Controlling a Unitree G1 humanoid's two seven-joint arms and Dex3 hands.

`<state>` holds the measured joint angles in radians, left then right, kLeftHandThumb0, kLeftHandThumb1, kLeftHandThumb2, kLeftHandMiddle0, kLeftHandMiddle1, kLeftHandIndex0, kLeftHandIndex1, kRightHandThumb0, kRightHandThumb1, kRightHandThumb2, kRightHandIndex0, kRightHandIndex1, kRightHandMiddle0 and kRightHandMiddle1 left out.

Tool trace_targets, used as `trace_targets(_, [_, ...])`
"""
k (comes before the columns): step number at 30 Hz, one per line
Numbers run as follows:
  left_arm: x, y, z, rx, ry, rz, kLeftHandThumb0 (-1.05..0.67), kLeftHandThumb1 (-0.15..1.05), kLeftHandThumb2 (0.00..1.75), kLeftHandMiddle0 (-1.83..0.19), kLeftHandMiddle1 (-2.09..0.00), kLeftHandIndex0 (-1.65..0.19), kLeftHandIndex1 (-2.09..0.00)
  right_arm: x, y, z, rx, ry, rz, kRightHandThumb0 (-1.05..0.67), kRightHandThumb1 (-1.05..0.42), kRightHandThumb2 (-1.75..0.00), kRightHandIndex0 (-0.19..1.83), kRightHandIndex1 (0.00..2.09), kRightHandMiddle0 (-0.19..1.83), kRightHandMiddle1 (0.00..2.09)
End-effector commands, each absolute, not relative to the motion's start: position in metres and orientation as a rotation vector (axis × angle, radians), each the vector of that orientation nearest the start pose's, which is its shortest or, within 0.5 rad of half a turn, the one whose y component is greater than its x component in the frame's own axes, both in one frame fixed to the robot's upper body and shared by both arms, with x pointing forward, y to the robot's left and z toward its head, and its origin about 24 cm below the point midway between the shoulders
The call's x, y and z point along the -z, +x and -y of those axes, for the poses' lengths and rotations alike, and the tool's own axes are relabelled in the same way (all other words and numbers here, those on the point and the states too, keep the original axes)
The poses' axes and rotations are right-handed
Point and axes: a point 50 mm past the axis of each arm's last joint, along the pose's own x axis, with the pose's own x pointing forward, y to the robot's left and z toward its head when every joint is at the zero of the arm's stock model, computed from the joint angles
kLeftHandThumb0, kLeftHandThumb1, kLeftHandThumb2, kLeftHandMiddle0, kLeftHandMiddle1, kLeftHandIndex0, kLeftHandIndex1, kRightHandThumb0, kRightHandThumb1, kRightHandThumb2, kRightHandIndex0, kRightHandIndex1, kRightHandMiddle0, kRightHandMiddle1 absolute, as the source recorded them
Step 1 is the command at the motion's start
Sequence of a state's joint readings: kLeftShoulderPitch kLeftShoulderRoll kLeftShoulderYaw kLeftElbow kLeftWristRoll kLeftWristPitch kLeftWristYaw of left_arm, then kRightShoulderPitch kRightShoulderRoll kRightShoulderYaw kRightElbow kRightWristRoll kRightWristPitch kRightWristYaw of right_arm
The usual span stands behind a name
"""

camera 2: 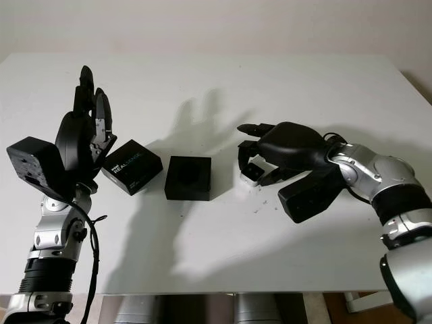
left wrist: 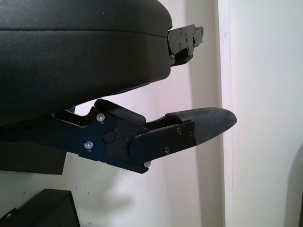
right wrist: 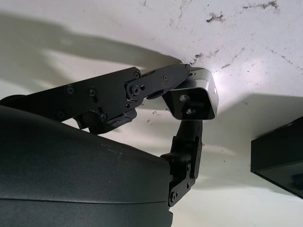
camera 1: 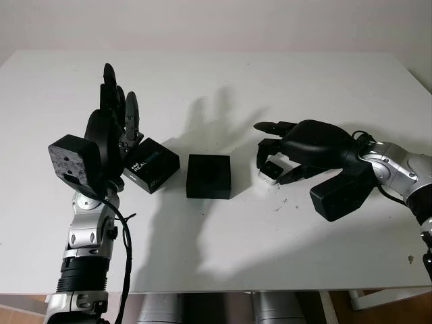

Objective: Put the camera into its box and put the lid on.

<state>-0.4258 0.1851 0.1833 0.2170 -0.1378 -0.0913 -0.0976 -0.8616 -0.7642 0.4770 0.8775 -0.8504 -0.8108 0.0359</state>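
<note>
From the head, the white table (camera 1: 223,81) carries three loose things in a row: one printed lid (camera 1: 151,164), one open black box (camera 1: 208,175) just right of it, and one small silver camera (camera 1: 273,169) further right; the right hand (camera 1: 287,156) has its fingertips around that camera, which sits on the table; the right wrist view shows what the head also shows, two fingers (right wrist: 163,81) pinching the camera's (right wrist: 193,98) body; the left hand (camera 1: 113,125) stands raised beside the lid, open, holding nothing.
</note>
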Motion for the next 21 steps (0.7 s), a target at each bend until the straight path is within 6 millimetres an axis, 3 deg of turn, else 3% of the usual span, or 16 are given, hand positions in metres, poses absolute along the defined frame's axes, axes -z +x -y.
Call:
trace_targets(1, [-0.1328,0.3248,-0.1991,-0.005,0.022,0.327,-0.65,1.05,0.65,0.19,0.0,0.19,0.0,-0.1374,0.3556,0.2192,-0.698,-1.703,0.375,-0.4,-0.98,-0.06,0.06,0.06,0.35,0.46])
trace_targets(8, [-0.1335,0.3248,-0.1989,-0.004,0.029,0.325,-0.65,1.05,0.65,0.19,0.0,0.19,0.0,-0.1369,0.3551,0.2205,-0.686,-1.689,0.383,-0.39,-1.0,-0.06,0.08,0.06,0.44,0.54])
trace_targets(9, [-0.1334,0.3248,-0.1988,-0.005,0.03,0.324,-0.65,1.05,0.65,0.19,0.0,0.19,0.0,-0.1368,0.355,0.2207,-0.685,-1.691,0.385,-0.39,-1.0,-0.06,0.09,0.06,0.45,0.61])
trace_targets(12, [-0.1332,0.3248,-0.1986,-0.001,0.022,0.322,-0.64,1.05,0.66,0.19,0.0,0.19,0.0,-0.1371,0.3547,0.2208,-0.684,-1.698,0.391,-0.4,-1.03,-0.06,0.13,0.06,0.36,1.08])
trace_targets(13, [-0.1331,0.3248,-0.1986,0.0,0.02,0.322,-0.64,1.05,0.66,0.19,0.0,0.19,0.0,-0.1371,0.3547,0.2208,-0.683,-1.7,0.392,-0.41,-1.03,-0.05,0.14,0.06,0.35,1.13])
trace_targets(21, [-0.1322,0.3235,-0.1981,-0.002,0.016,0.319,-0.64,1.05,0.66,0.19,0.0,0.19,0.0,-0.1326,0.3535,0.2234,-0.661,-1.655,0.392,-0.44,-1.01,-0.05,0.21,0.08,0.35,1.21])
